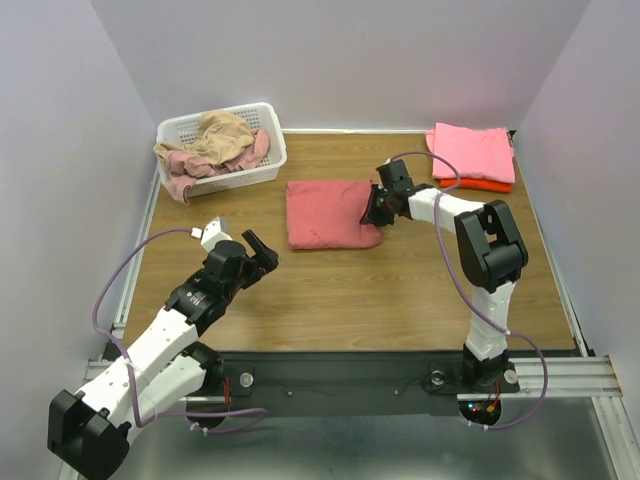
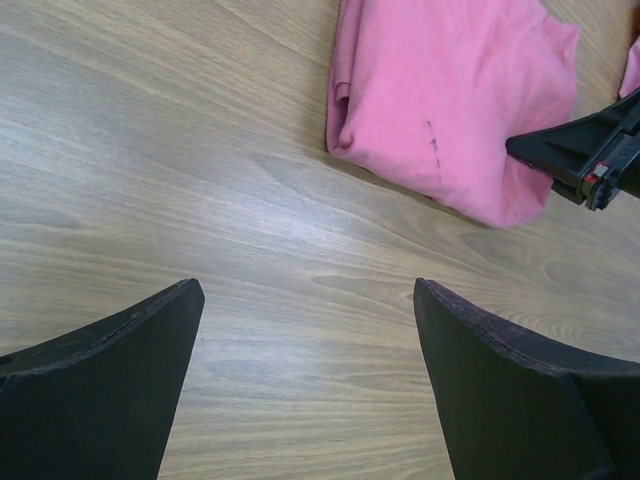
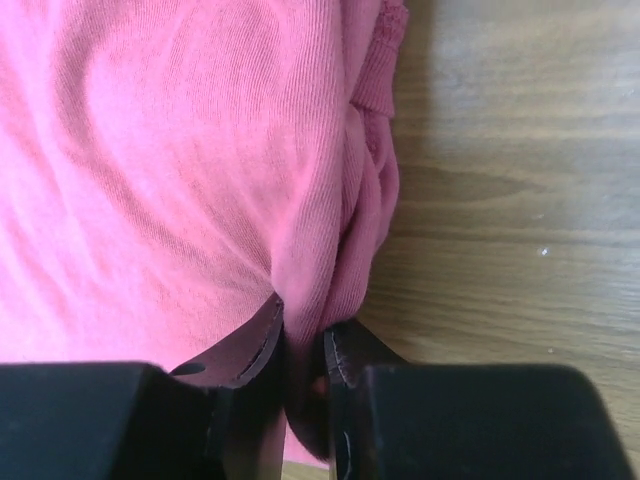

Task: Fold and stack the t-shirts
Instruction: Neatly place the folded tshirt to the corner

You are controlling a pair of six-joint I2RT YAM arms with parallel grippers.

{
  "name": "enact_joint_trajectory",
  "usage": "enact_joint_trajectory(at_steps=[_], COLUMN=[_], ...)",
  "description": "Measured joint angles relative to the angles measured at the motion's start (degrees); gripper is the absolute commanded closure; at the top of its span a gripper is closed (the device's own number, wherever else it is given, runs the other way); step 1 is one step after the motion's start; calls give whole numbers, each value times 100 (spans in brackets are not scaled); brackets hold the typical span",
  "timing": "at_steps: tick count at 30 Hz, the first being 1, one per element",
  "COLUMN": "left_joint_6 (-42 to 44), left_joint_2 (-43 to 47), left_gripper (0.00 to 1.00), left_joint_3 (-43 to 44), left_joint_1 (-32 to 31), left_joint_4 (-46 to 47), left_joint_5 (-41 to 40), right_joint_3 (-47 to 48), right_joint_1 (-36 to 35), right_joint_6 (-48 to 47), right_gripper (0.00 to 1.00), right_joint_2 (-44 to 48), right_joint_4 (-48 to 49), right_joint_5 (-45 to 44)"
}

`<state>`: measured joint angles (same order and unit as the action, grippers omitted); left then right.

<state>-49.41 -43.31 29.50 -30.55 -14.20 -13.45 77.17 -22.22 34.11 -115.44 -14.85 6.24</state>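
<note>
A dusty red t-shirt (image 1: 330, 212) lies folded in a rectangle at mid-table. My right gripper (image 1: 378, 208) sits at its right edge, and the right wrist view shows its jaws (image 3: 303, 325) shut on a pinched fold of the red fabric (image 3: 180, 150). My left gripper (image 1: 258, 250) hovers open over bare wood to the shirt's lower left, nothing between its fingers (image 2: 308, 300); that view shows the shirt (image 2: 450, 100) ahead. A folded bright pink t-shirt (image 1: 472, 150) rests on an orange-red one (image 1: 482, 185) at the back right.
A white lattice basket (image 1: 245, 178) at the back left holds a crumpled tan shirt (image 1: 222, 132) and a pale rose one (image 1: 185, 165) that spills over its left rim. Walls close in the table on three sides.
</note>
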Motion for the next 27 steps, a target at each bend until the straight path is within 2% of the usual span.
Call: enact_joint_trajectory(at_steps=[6, 13, 27], left_joint_6=[-7, -55, -260], left_joint_2=[-70, -345, -452], left_gripper=[1, 2, 2], left_joint_3=[61, 293, 299], left_joint_1=[0, 0, 0], left_joint_4=[-144, -256, -339], left_joint_5=[-195, -437, -715], right_joint_3=[348, 1316, 2949], right_joint_1=[-116, 70, 1261], right_joint_6=[-778, -1864, -2538], right_gripper=[100, 100, 100], right_joint_2=[-17, -254, -660], right_joint_4=[-149, -310, -529], right_joint_5=[-1121, -2533, -2855])
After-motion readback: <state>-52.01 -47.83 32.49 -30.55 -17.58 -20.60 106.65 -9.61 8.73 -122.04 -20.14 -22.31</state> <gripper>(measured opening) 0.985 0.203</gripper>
